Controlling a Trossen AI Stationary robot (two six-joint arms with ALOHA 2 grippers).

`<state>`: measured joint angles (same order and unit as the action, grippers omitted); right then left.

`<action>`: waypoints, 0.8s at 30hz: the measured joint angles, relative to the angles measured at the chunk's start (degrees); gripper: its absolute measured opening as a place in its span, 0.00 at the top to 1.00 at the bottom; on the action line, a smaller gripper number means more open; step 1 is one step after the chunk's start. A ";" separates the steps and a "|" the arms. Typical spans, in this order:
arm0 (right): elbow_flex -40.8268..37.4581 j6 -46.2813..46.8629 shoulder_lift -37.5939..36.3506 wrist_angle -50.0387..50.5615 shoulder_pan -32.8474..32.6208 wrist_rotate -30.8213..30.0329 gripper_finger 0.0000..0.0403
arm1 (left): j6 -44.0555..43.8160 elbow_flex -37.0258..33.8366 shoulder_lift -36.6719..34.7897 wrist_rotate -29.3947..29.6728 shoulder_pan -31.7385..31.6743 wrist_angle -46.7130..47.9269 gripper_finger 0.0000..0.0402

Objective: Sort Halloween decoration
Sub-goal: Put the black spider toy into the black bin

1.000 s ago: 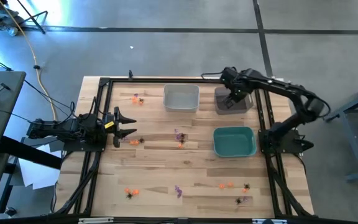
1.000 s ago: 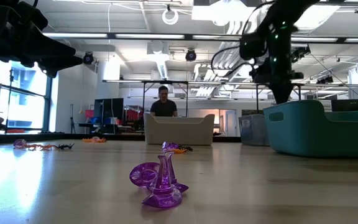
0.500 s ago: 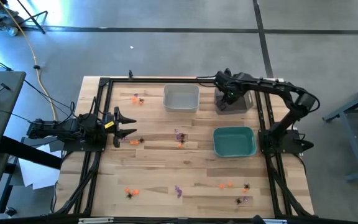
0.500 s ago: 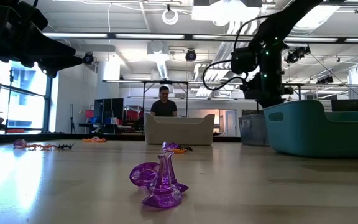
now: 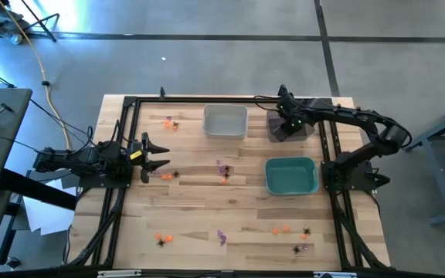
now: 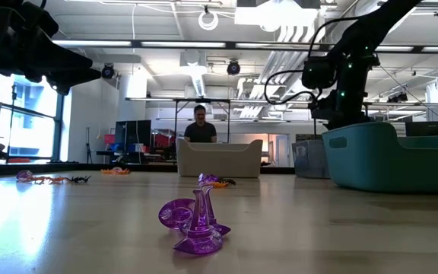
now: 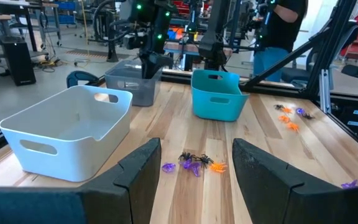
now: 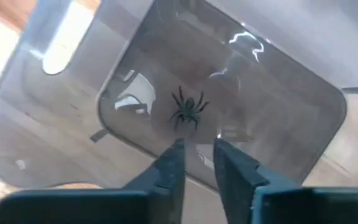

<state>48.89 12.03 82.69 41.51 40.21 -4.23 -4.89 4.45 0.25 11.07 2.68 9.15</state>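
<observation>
While 1 black spider (image 8: pixel 188 110) lies inside, right gripper (image 8: pixel 197 144) hovers over dark bin (image 8: pixel 303 112).

We see two dark, slender jointed arms. The left gripper (image 5: pixel 159 154) carries a yellow marking behind its pointed black fingers; the right gripper (image 5: pixel 283 99) shows small green lights.

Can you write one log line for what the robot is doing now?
right pincer: open over grey bin | black spider: inside | left pincer: open, waiting
</observation>
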 joint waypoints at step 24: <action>0.21 26.65 -29.20 20.12 -20.45 2.61 0.74 | 0.00 0.00 -0.02 0.00 0.00 0.00 0.54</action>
<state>49.10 38.67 53.48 61.63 19.75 -1.62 -4.89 4.45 0.23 11.07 2.68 9.15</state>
